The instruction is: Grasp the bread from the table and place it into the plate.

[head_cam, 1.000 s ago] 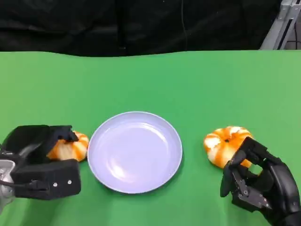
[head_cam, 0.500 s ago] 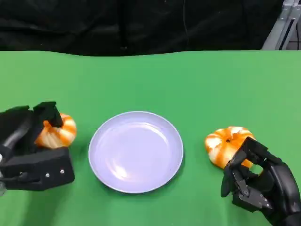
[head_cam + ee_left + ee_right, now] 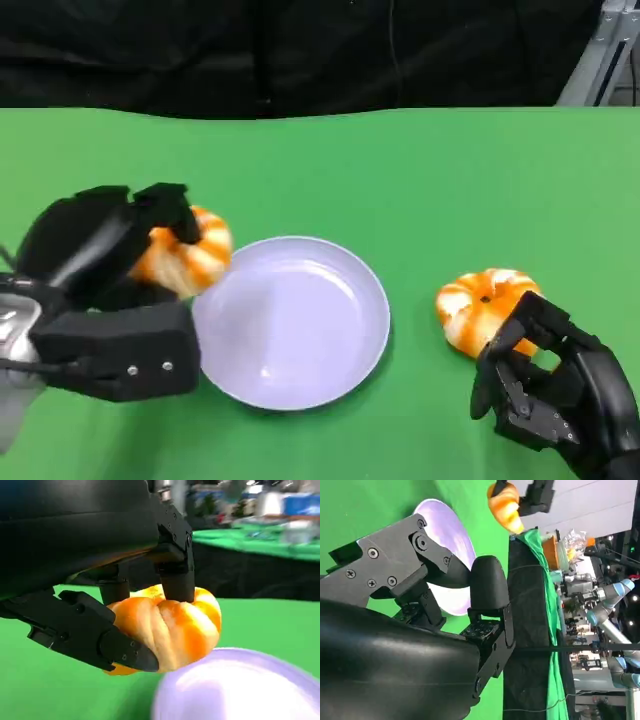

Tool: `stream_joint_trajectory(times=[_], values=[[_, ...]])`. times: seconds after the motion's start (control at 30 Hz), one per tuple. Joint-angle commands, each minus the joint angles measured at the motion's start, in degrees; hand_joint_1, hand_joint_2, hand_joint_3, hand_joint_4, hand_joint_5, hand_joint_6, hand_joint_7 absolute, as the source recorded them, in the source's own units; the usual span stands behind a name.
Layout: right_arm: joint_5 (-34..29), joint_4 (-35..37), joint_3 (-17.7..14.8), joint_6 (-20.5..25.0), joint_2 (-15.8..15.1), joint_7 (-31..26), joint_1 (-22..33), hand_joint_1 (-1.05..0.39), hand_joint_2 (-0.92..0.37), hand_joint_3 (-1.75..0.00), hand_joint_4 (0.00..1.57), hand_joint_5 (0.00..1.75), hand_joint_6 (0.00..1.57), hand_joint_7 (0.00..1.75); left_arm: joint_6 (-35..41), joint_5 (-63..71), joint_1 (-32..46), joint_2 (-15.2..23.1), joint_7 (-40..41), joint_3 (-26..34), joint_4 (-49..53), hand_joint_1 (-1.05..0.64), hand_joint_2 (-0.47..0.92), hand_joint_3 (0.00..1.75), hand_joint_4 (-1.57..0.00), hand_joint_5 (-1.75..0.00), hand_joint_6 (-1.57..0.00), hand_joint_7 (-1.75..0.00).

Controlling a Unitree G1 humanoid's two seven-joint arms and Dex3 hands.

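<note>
The left hand [image 3: 105,262] holds a bread roll [image 3: 185,252] in its fingers [image 3: 176,575], lifted just beside the plate [image 3: 300,330] at its left rim; the right hand [image 3: 550,395] rests loosely curled, holding nothing, beside a second roll [image 3: 480,305] on the tabletop [image 3: 420,180].

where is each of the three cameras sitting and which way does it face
Head view: high on the robot, looking down at the green table, plate, both breads and both hands.
Left wrist view: behind the left hand, looking along its fingers gripping the held bread above the plate's rim.
Right wrist view: behind the right hand, turned sideways, facing across the table to the plate.
All three share the plate and held bread.
</note>
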Motion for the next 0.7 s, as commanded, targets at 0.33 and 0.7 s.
stream_joint_trajectory(times=[0.33, 0.7], values=[[-0.06, -0.44, -0.15, -0.66, -0.50, -0.41, 0.27, -0.13, -0.61, -1.11, 0.85, 1.75, 0.61, 1.75, -8.09, 3.79, -3.56, -7.13, 3.78, -6.21, 10.45, -0.01, 0.92, 0.26, -0.62, -1.75, -0.64, -1.57], [0.76, -1.00, -0.14, 0.20, -0.47, -0.06, 0.42, -0.13, -0.60, -1.11, 0.86, 1.75, 0.62, 1.75, -17.32, 1.07, -7.04, -10.75, 7.98, -6.59, 23.10, -0.07, 0.91, 0.42, -0.66, -1.67, -0.69, -1.42]])
